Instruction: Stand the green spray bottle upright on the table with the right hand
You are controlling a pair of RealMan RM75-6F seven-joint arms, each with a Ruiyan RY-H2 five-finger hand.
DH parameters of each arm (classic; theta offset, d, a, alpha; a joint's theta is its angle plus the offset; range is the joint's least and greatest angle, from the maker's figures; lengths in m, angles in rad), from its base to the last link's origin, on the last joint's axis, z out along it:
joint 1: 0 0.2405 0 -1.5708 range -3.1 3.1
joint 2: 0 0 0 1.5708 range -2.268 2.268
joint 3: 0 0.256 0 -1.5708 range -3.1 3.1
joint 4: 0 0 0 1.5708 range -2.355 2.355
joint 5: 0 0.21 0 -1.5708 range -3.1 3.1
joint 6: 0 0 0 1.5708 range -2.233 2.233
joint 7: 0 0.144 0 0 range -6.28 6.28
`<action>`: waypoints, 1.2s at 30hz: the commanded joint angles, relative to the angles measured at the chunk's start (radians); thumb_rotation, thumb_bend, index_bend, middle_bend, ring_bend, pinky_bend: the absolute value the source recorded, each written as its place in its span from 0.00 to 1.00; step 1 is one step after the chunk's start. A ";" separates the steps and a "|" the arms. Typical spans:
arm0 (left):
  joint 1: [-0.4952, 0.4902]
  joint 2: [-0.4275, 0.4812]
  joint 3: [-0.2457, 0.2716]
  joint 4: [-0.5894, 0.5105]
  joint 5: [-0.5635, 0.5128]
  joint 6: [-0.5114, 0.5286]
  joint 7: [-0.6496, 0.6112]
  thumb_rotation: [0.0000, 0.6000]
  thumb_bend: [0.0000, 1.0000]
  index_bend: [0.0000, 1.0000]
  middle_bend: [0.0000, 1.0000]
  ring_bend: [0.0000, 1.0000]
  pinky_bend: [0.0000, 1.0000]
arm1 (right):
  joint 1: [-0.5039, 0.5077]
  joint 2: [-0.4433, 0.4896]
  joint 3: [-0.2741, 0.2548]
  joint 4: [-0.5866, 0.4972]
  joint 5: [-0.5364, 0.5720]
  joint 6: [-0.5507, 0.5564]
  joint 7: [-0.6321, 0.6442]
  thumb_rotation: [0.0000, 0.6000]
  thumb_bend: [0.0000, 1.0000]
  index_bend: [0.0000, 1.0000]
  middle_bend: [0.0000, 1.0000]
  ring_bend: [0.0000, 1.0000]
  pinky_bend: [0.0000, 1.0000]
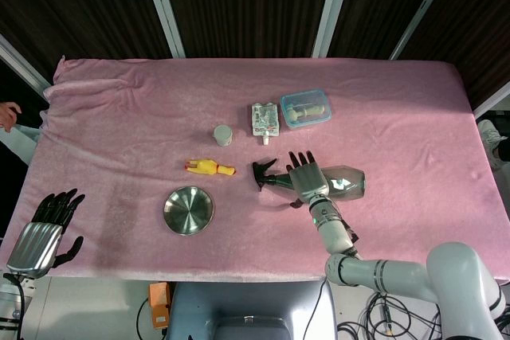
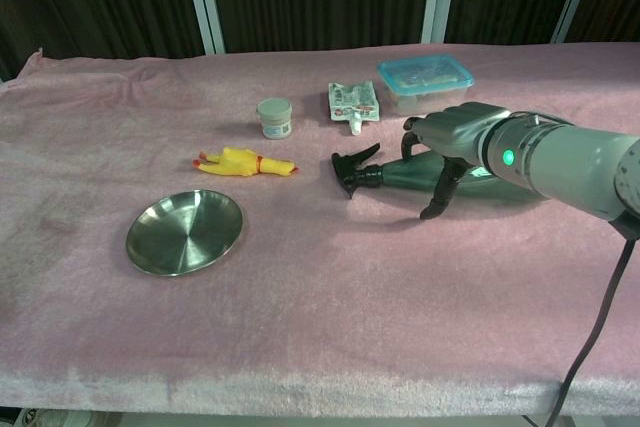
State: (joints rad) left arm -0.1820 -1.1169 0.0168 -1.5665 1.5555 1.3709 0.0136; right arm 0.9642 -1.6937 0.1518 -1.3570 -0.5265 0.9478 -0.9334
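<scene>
The green spray bottle (image 1: 347, 183) (image 2: 388, 176) lies on its side on the pink cloth, its black trigger head pointing left. My right hand (image 1: 307, 177) (image 2: 462, 135) is over the bottle's middle, palm down. Its fingers reach past the far side and its thumb (image 2: 441, 190) comes down on the near side, so the hand straddles the bottle without a closed grip that I can see. My left hand (image 1: 44, 232) hangs off the table's near left corner, fingers apart, holding nothing. The chest view does not show it.
A yellow rubber chicken (image 1: 209, 167) (image 2: 245, 162) lies left of the bottle's nozzle. A steel bowl (image 1: 189, 210) (image 2: 185, 232) sits nearer the front. Behind are a small jar (image 1: 223, 134), a pouch (image 1: 265, 119) and a blue-lidded box (image 1: 305, 108). A person's hand (image 1: 8, 113) shows at the left edge.
</scene>
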 commanded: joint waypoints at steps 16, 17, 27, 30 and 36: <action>-0.001 0.009 -0.006 0.003 0.002 0.008 -0.030 1.00 0.41 0.03 0.00 0.00 0.01 | 0.010 -0.052 -0.008 0.074 -0.031 0.042 0.028 1.00 0.32 0.66 0.35 0.11 0.10; -0.001 0.009 -0.007 0.003 0.002 0.009 -0.032 1.00 0.41 0.03 0.00 0.00 0.01 | 0.008 -0.057 -0.010 0.080 -0.032 0.049 0.023 1.00 0.32 0.71 0.41 0.18 0.13; -0.003 0.009 -0.005 0.005 0.007 0.009 -0.037 1.00 0.41 0.03 0.00 0.00 0.01 | -0.075 -0.040 0.014 0.068 -0.254 0.144 0.265 1.00 0.34 0.89 0.60 0.41 0.35; -0.003 0.006 -0.005 0.005 0.004 0.006 -0.031 1.00 0.41 0.03 0.00 0.00 0.01 | -0.119 -0.021 0.027 0.050 -0.369 0.201 0.406 1.00 0.34 0.90 0.61 0.42 0.37; -0.001 0.002 -0.002 0.002 0.001 0.005 -0.017 1.00 0.41 0.03 0.00 0.00 0.01 | -0.210 -0.022 0.050 0.065 -0.590 0.354 0.737 1.00 0.34 0.90 0.61 0.42 0.37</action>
State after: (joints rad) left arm -0.1839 -1.1141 0.0127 -1.5643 1.5565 1.3757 -0.0053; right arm 0.8254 -1.7226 0.1810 -1.2951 -0.9763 1.1984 -0.3800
